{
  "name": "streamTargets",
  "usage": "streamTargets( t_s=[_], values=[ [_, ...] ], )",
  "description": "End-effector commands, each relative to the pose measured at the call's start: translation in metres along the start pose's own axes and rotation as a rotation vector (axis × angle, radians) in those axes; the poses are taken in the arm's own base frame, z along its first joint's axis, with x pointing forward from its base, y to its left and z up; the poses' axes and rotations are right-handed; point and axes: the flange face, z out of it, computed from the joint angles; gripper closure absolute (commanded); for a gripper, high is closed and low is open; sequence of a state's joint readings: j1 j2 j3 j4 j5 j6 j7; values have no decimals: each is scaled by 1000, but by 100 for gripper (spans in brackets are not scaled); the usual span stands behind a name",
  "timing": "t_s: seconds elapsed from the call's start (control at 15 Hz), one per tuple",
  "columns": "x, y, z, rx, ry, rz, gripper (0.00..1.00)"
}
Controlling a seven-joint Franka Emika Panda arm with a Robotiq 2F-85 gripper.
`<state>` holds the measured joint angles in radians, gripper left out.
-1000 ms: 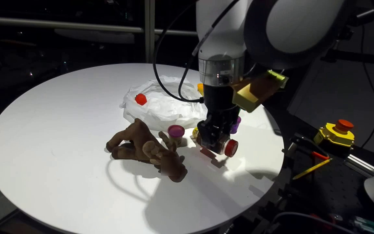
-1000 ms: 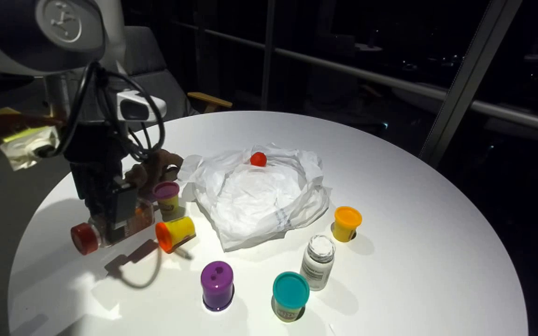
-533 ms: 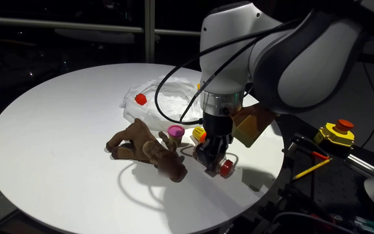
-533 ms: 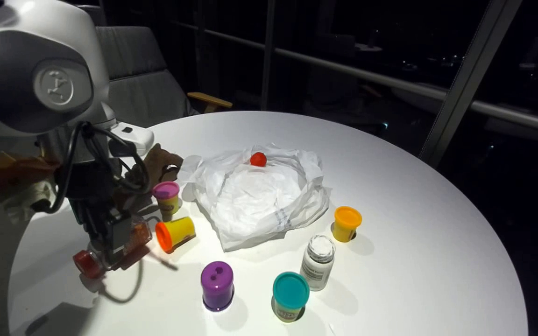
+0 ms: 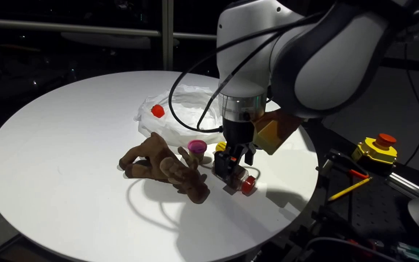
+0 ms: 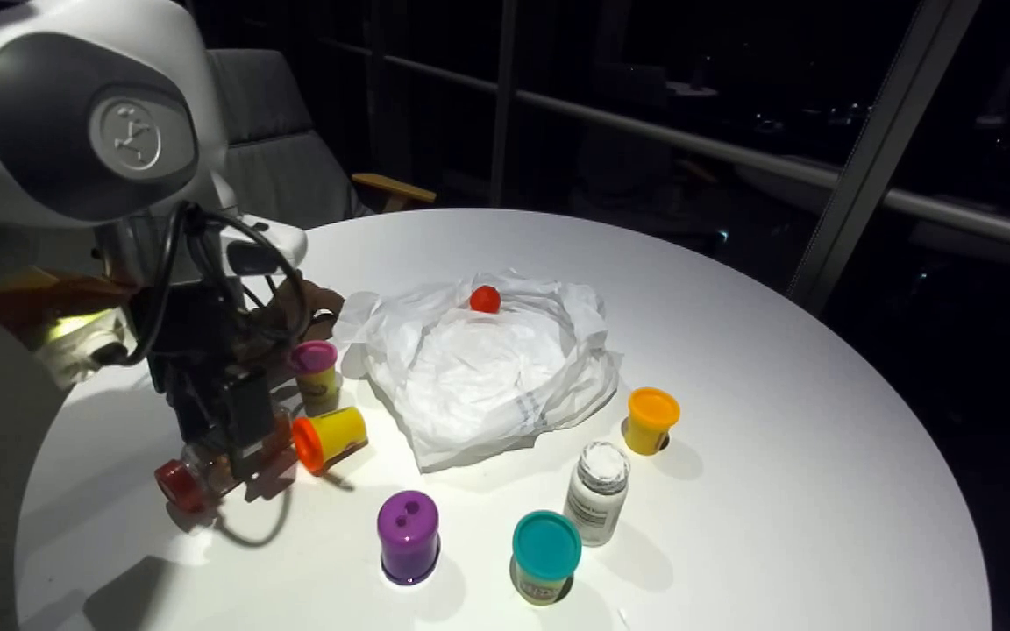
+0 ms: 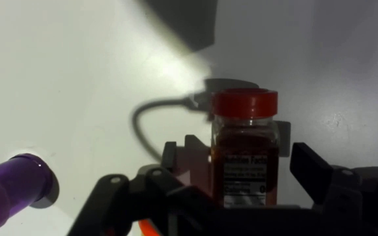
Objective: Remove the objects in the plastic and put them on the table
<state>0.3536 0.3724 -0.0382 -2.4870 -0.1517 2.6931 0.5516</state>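
The hand (image 7: 236, 159) stands with its fingers (image 7: 310, 173) apart, gaps showing either side of the red-capped jar (image 7: 245, 144), which seems to lie sideways on the surface (image 5: 67, 203). Rising straight up should leave jar and nearby tipped yellow tub (image 6: 334, 436) undisturbed; farther off, the plastic bag (image 6: 479, 372) carries a red piece (image 6: 485, 299), likely next.

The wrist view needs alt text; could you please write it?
The open gripper straddles a red-capped clear jar with a Nutrition Facts label, against a white tabletop; a purple canister is cut off at the left edge.
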Motion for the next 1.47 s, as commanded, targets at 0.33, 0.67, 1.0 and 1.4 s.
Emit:
streamTargets(
  t_s=[0.33,0.67,1.0,1.4],
  values=[
    [128,41,-102,156,18,218,0],
    [203,56,-101,133,134,227,0],
    [246,55,-84,99,290,222,0],
    [275,54,-63,88,384,205,0]
  ],
)
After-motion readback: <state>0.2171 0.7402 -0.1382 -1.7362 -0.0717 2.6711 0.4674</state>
